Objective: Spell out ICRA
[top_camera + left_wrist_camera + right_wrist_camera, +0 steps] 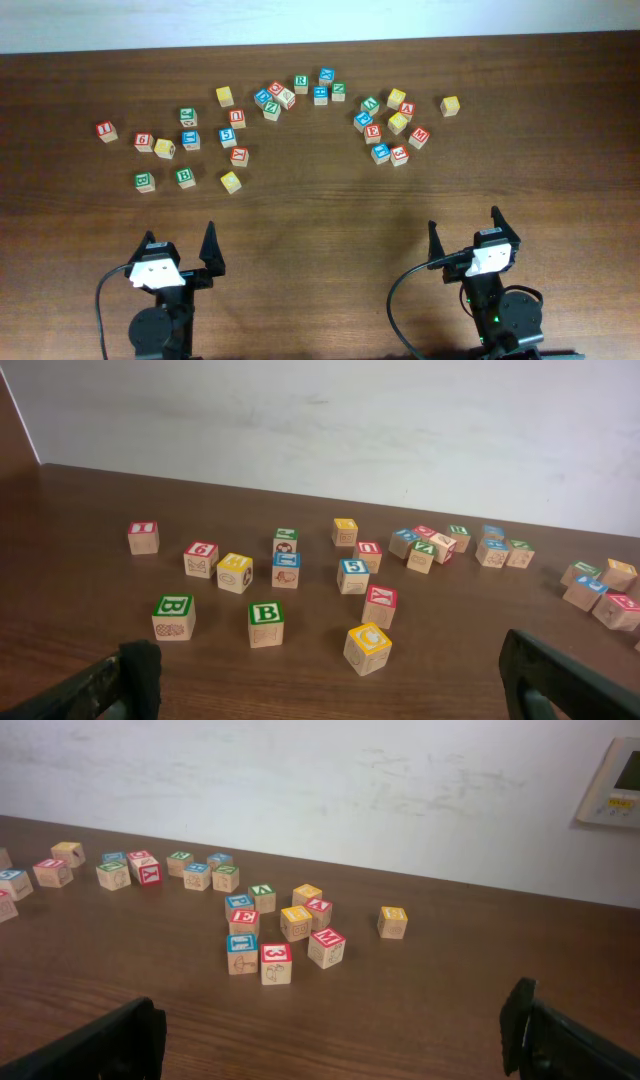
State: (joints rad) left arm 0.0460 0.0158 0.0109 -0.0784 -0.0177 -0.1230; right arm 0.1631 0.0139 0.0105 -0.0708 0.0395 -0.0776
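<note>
1. Toward the back middle of the desk (320, 215), a green-faced "R" cube (301, 84) is sitting among loosely scattered wooden alphabet cubes.
2. Far to the left of the "R" cube and a little nearer the arms, a red-faced "I" cube (106, 131) is standing alone, apart from every other cube.
3. Left of the "R" cube and nearer the arms, a yellow-faced cube (165, 148) is lying just beside a red "6" cube (144, 141). Its letter is showing too small to read with certainty.
4. Right of the "R" cube and slightly nearer the arms, a red-faced "A" cube (407, 109) is sitting in a tight cluster, with a red "E" cube (373, 131) close by on the near side.
5. Left of the "R" cube and nearer the arms than the yellow-faced cube, two green "B" cubes (185, 177) are resting near each other.
6. Well apart from the "R" cube, on the near side and to its left, the left tool (180, 236) is hanging released with its jaws spread wide and nothing between them. In the left wrist view its fingers (135, 675) are framing cubes on the desk beyond.
7. Well apart from the "R" cube, on the near side and to its right, the right tool (465, 224) is likewise standing released and grasping nothing. In the right wrist view its fingers (125, 1040) are showing at the bottom corners.
8. No two of the four task cubes are touching each other.
</note>
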